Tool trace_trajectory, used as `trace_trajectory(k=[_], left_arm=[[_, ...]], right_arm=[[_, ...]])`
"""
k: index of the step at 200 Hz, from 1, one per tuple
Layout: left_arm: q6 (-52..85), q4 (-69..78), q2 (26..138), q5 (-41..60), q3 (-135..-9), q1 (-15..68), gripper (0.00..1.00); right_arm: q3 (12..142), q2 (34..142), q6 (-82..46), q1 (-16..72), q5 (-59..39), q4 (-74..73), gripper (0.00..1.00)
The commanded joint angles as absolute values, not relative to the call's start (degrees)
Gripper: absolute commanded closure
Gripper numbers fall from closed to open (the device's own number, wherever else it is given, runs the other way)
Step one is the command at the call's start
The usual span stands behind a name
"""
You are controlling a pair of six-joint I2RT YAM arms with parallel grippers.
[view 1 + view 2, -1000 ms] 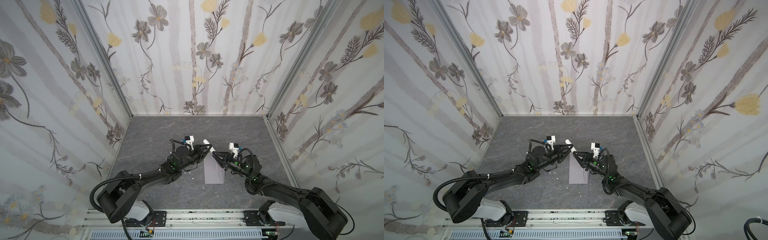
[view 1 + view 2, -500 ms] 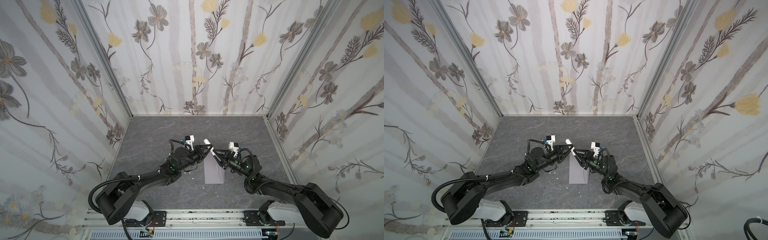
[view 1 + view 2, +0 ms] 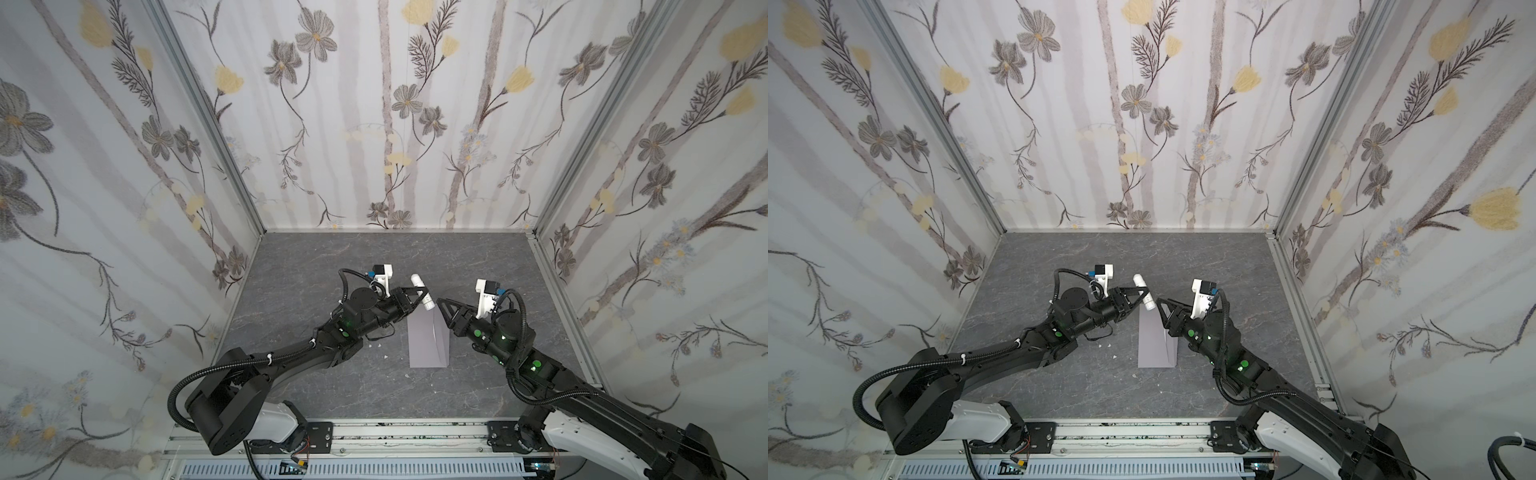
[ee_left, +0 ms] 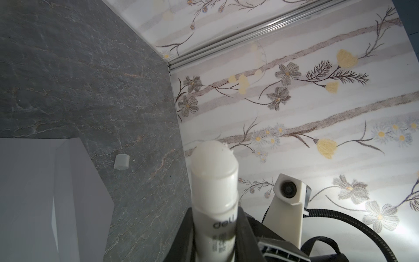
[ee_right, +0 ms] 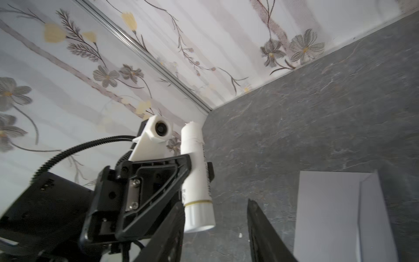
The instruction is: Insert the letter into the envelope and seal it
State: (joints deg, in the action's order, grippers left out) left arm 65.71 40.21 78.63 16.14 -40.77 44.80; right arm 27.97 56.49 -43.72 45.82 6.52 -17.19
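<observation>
The grey-lavender envelope (image 3: 428,340) (image 3: 1156,345) lies flat on the dark table, also seen in the wrist views (image 4: 45,199) (image 5: 335,215). The letter is out of view. My left gripper (image 3: 417,295) (image 3: 1138,296) (image 4: 215,217) is shut on a white glue stick (image 3: 422,293) (image 3: 1144,293) (image 4: 214,181) (image 5: 196,181), held above the envelope's far end with its glue tip bare. My right gripper (image 3: 441,301) (image 3: 1162,301) (image 5: 215,217) stands open just right of the stick. The stick's base sits beside one of its fingers (image 5: 172,231), and nothing is gripped.
A small white cap (image 4: 121,161) lies on the table beyond the envelope. Tiny white scraps (image 3: 386,356) dot the table left of the envelope. Flowered walls (image 3: 395,124) close in the back and both sides. The arms' bases sit on the front rail (image 3: 395,432).
My right gripper has opened and drawn back to the right from the glue stick's base. The left gripper keeps its hold on the stick, hardly moved.
</observation>
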Motion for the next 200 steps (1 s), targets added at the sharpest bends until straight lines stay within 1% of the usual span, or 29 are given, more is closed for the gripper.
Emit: trace_trajectory(k=[1,83,124,144,192,200], left_arm=[[62.46,37.92,77.94,16.15,-41.77,44.57,1.00],[63.49,36.15,77.78,16.31,-42.77,43.96,1.00],[66.84,36.03,78.92,18.35,-43.85,43.42,1.00],[67.49,35.95,78.93,18.91,-44.12,43.43,1.00],[68.01,35.84,79.10,19.78,-44.21,43.31,1.00],[68.11,35.77,79.19,19.80,-44.14,43.36,1.00]], right_arm=[[28.87,56.03,-31.17,48.63,14.64,-11.03,0.54],[35.24,64.20,-17.33,57.73,23.54,-9.86,0.54],[36.72,67.16,-12.84,58.23,24.81,-11.34,0.54],[37.18,68.23,-11.73,58.17,26.55,-12.21,0.60],[38.73,69.87,-9.49,57.66,26.15,-14.12,0.65],[38.98,70.03,-9.41,57.57,25.89,-14.19,0.69]])
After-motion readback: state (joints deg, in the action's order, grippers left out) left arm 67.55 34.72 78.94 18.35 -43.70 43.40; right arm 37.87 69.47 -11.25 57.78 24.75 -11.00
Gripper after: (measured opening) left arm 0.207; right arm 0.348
